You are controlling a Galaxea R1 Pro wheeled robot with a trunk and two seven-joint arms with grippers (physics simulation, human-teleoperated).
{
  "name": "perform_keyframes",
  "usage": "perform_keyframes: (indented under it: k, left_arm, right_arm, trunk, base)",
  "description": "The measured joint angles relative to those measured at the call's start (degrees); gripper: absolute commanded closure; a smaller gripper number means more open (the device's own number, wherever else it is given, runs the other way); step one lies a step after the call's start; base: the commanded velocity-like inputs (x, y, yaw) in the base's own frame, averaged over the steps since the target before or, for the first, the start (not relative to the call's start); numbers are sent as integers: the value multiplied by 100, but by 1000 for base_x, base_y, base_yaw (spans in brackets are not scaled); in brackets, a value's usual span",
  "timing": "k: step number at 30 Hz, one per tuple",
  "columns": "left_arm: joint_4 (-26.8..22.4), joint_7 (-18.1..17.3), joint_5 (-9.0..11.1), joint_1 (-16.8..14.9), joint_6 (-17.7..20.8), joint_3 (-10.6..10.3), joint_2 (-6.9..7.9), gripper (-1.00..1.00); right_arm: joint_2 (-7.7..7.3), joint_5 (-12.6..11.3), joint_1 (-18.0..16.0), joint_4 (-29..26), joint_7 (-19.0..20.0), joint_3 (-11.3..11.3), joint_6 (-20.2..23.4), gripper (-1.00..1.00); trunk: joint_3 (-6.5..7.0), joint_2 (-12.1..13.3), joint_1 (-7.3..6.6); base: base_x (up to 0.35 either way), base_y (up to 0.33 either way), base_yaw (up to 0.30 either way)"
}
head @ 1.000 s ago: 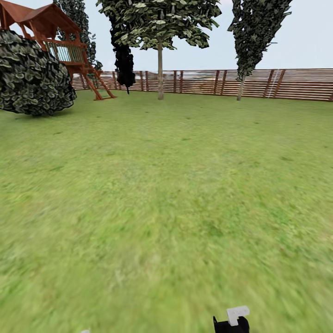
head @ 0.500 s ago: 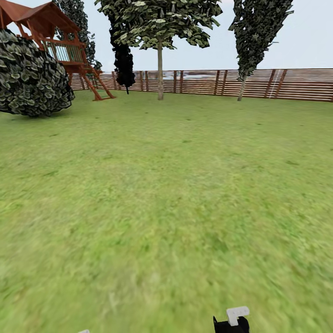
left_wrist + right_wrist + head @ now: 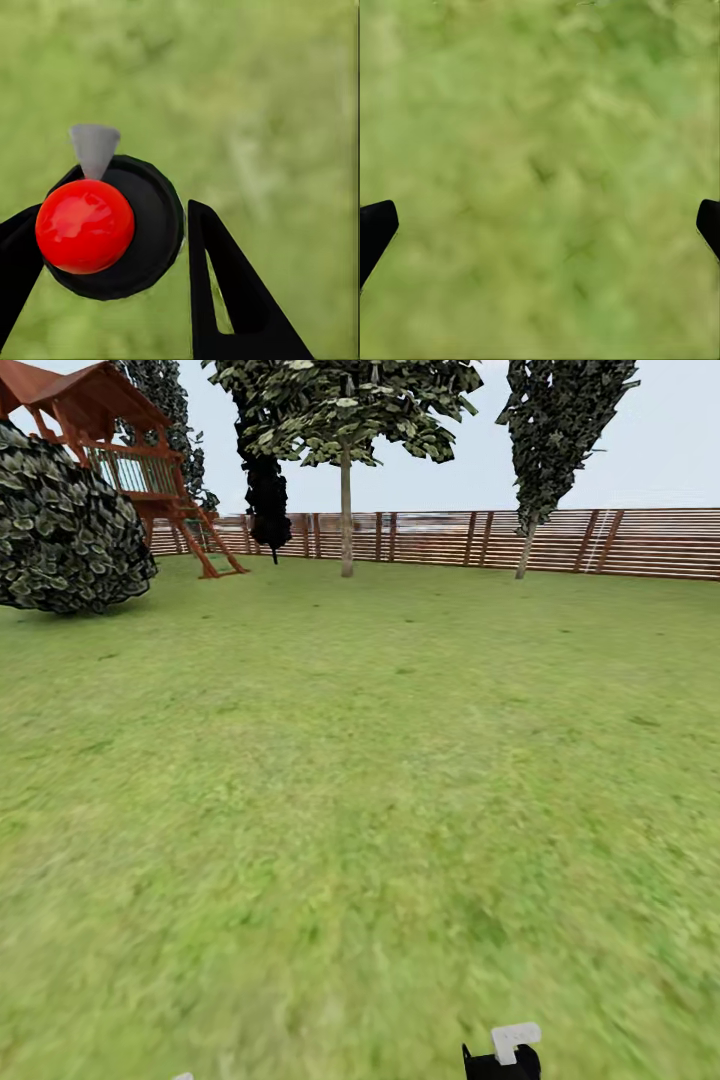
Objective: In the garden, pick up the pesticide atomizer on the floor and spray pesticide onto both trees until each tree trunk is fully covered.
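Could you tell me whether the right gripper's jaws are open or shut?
Open: the right gripper shows its black jaws at opposite picture edges, blurred green grass between.

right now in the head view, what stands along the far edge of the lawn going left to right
bush → play tower → black conifer → tree → tree, all in front of the fence.

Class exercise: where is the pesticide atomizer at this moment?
The atomizer sits between the left gripper fingers in the left wrist view, red ball top and grey nozzle toward the camera, above blurred lawn.
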Motion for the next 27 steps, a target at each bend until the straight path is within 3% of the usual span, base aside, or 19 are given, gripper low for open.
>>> perform_keyframes:
  k: [27]
  left_arm:
    - [0, 0, 0, 0, 0, -2, -3, 100]
  right_arm:
    - [6, -9, 0, 0, 9, 6, 0, -100]
  trunk:
    - [0, 0, 0]
  base:
    - [340, 0, -34]
